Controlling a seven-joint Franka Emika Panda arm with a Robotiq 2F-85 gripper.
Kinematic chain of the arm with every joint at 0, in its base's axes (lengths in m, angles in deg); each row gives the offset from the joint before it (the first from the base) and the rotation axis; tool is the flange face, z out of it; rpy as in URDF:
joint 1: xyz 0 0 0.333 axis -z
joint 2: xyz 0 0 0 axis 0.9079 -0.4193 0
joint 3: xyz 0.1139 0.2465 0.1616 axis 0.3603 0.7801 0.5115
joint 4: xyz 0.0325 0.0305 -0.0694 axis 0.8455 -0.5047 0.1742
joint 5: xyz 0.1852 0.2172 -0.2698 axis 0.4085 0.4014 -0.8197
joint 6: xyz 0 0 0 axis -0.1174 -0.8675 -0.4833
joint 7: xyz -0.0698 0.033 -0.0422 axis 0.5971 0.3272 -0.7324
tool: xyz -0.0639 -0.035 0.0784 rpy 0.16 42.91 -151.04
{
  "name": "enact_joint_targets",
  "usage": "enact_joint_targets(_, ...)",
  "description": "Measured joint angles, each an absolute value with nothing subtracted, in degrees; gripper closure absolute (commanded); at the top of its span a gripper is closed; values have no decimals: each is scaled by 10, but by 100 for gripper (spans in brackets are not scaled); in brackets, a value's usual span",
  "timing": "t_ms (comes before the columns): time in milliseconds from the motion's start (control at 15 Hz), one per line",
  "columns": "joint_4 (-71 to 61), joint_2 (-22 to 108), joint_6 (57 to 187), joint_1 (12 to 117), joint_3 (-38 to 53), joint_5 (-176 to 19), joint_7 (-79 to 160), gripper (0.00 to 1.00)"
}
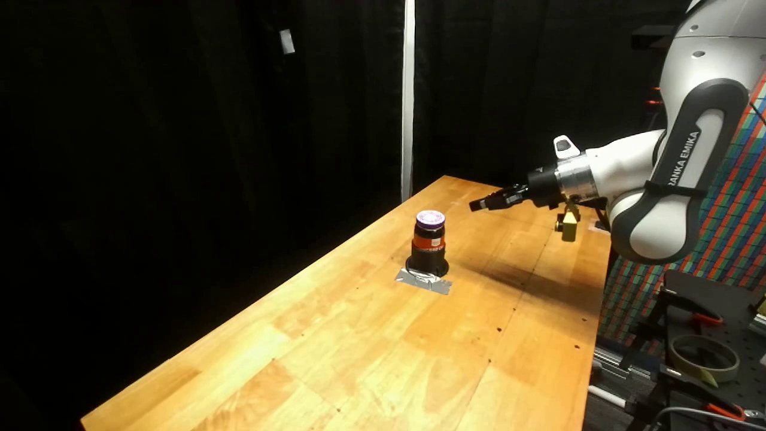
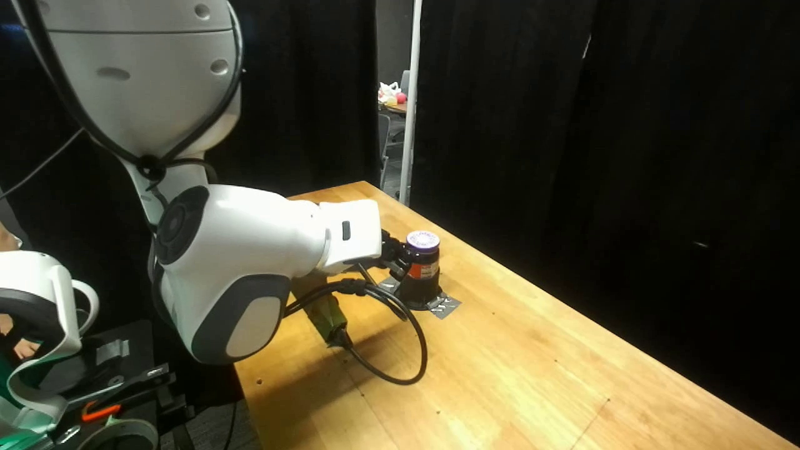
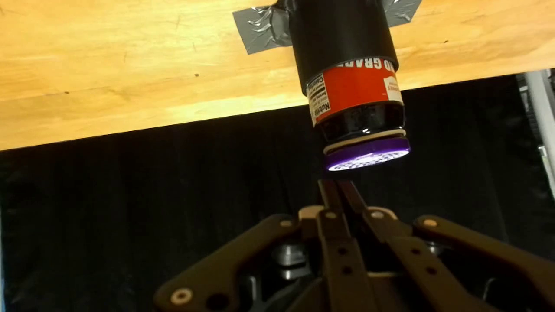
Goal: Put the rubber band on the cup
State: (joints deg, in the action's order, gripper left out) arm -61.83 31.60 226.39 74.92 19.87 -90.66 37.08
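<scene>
The cup is a dark cylinder with a red-orange label and a purple-white lid; it stands upright on the table in both exterior views (image 1: 428,242) (image 2: 424,270). In the wrist view, which is upside down, the cup (image 3: 360,86) hangs at the top centre. A thin tan band, apparently the rubber band (image 3: 366,138), runs around its neck just below the lid. My gripper (image 3: 337,182) has its fingertips almost together with nothing visible between them. In an exterior view the gripper (image 1: 473,205) is apart from the cup, above lid height.
Grey tape (image 1: 423,281) fixes the cup's black base to the wooden table (image 1: 371,347). A cable loop (image 2: 424,350) hangs from the wrist. Dark curtains (image 1: 179,149) stand beyond the table edge. A cart with a tape roll (image 1: 676,359) stands beside the table.
</scene>
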Motion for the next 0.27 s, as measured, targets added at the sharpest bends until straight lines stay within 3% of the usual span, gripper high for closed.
enact_joint_targets(67,-620,316,2265,749,199,-907,369,83)
enact_joint_targets(267,-621,316,2260,749,198,-921,354,64)
